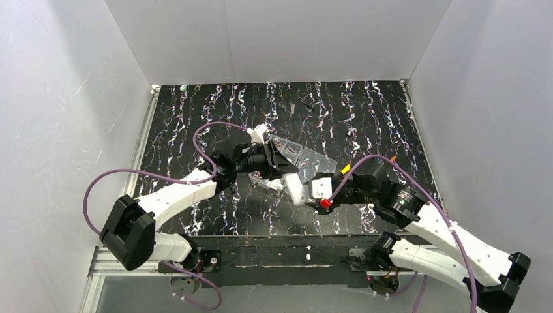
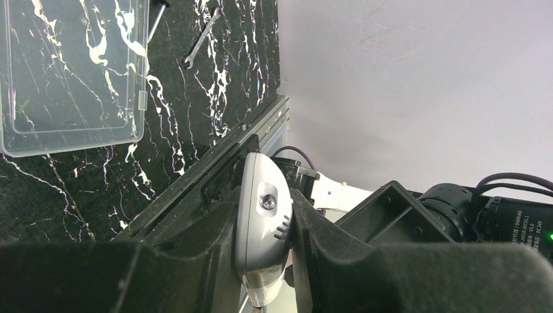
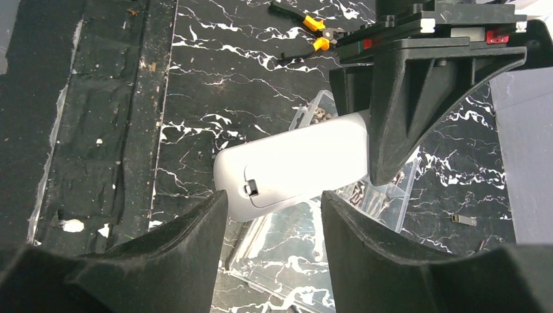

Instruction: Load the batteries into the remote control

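Left arm extended toward 1 o'clock, its left gripper (image 2: 264,254) clamped on the one remote control (image 2: 261,218), held over the one clear screw box (image 3: 381,199) at table centre. The left wrist view alone shows one wrench (image 2: 202,36) at 11 o'clock; the right wrist view alone shows one pair of orange-handled pliers (image 3: 306,29) at 12 o'clock. Right arm extended toward 10 o'clock, its right gripper (image 3: 274,202) standing apart, the remote's end just beyond its tips.

White remote (image 3: 293,166), blk marbled table (image 1: 365,117)
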Available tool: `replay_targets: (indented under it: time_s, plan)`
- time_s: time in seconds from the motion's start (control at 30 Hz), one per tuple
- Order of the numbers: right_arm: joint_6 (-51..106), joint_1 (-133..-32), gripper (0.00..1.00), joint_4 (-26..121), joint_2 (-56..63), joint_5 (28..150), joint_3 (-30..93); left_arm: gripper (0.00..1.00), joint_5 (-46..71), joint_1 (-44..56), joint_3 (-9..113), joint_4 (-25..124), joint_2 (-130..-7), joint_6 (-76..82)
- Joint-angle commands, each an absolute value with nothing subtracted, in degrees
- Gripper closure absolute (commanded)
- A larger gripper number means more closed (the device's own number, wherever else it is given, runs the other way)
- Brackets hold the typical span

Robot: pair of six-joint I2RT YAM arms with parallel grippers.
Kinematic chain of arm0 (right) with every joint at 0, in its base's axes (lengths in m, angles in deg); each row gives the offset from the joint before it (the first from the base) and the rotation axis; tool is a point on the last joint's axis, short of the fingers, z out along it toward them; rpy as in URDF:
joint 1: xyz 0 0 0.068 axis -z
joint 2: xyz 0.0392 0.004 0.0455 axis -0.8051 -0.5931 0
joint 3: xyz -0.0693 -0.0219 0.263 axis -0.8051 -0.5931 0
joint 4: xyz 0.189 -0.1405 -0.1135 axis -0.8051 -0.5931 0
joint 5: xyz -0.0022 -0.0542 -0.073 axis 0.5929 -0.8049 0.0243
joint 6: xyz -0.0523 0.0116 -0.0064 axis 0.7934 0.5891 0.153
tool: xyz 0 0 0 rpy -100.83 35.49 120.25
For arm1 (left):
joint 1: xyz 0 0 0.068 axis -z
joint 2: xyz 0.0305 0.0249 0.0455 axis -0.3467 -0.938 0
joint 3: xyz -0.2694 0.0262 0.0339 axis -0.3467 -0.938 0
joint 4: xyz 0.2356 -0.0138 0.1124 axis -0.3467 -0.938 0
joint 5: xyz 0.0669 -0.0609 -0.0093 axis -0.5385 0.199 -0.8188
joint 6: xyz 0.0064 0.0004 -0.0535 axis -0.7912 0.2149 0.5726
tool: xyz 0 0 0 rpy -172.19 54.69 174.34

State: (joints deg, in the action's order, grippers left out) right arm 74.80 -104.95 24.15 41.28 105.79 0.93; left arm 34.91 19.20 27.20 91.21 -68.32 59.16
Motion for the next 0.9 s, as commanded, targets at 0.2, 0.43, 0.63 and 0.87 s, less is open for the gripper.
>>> replay_targets:
  time_s: [0.2,0.43,0.63,0.87]
  plan:
    - [74.0,-104.7,0.38,27.5,41.0,105.5,1.7,1.0,37.3,19.2,26.5,93.3,-67.6,59.3]
    - [74.0,-104.7,0.38,29.0,40.5,105.2,1.0,1.0,37.3,19.2,26.5,93.0,-67.3,59.3]
    - [73.9,-104.7,0.38,28.8,40.1,106.1,1.1,1.0,37.4,19.2,26.9,92.9,-67.6,59.5]
    - [74.0,-104.7,0.38,28.9,39.9,105.9,0.8,1.0,37.4,19.3,26.8,93.6,-67.6,59.6]
